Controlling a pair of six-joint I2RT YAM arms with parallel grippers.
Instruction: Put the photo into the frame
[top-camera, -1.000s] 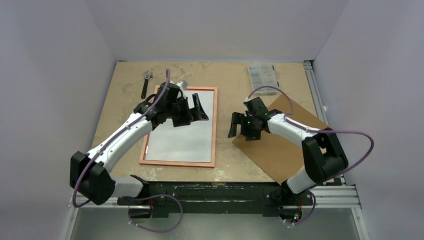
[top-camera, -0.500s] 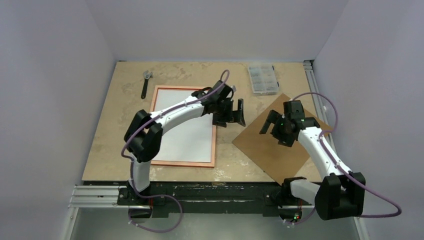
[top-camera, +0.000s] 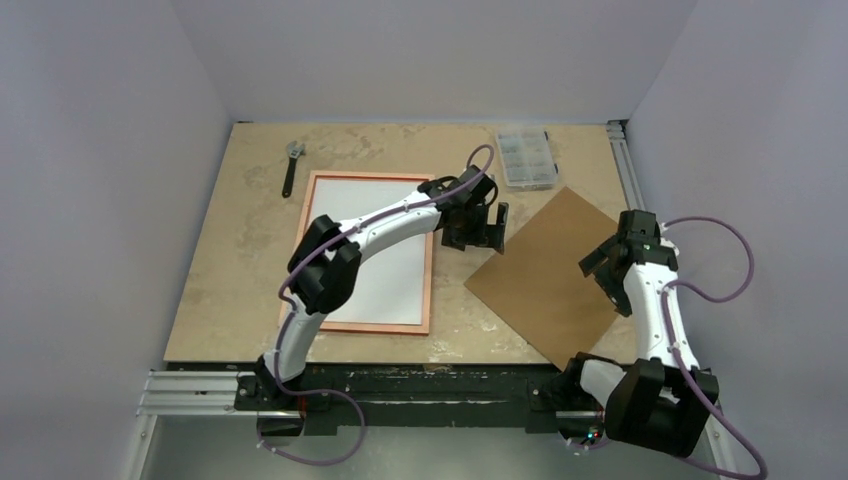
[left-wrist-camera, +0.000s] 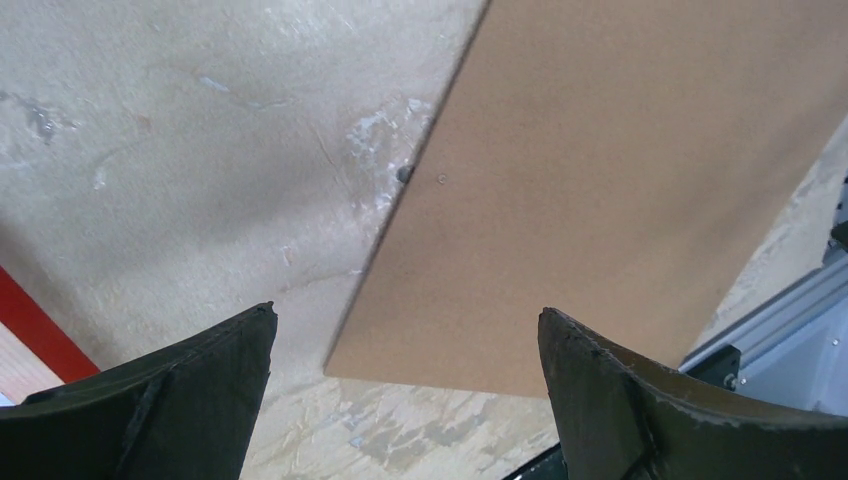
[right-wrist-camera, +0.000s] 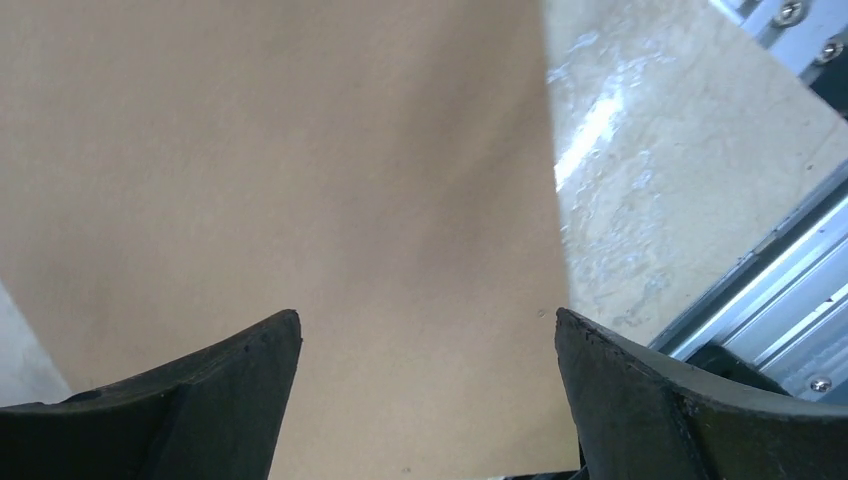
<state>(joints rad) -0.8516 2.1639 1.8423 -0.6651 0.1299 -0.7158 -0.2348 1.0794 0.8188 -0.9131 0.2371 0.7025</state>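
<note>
The frame (top-camera: 430, 272) lies flat on the left half of the table with its copper-coloured back up. Inside it lies the photo (top-camera: 385, 285), plain white back upward. My left gripper (top-camera: 488, 234) hovers open just right of the frame, over the left edge of the brown backing board (top-camera: 545, 280). In the left wrist view the left gripper (left-wrist-camera: 405, 320) spans the backing board (left-wrist-camera: 620, 180) corner, and a red sliver of frame (left-wrist-camera: 35, 330) shows at left. My right gripper (top-camera: 608, 262) hangs open and empty over the board's right side; the right gripper (right-wrist-camera: 428, 320) sees the backing board (right-wrist-camera: 300, 180) beneath it.
A wrench (top-camera: 290, 165) lies at the back left and a clear parts box (top-camera: 526, 157) at the back middle. An aluminium rail (top-camera: 625, 170) runs along the table's right edge; the rail (right-wrist-camera: 790, 290) also shows close by in the right wrist view. Grey walls enclose three sides.
My left arm swung right, off the frame, to the gap beside the backing board. My right arm drew back to the right, from the board's left corner to its right side. Both grippers stayed open.
</note>
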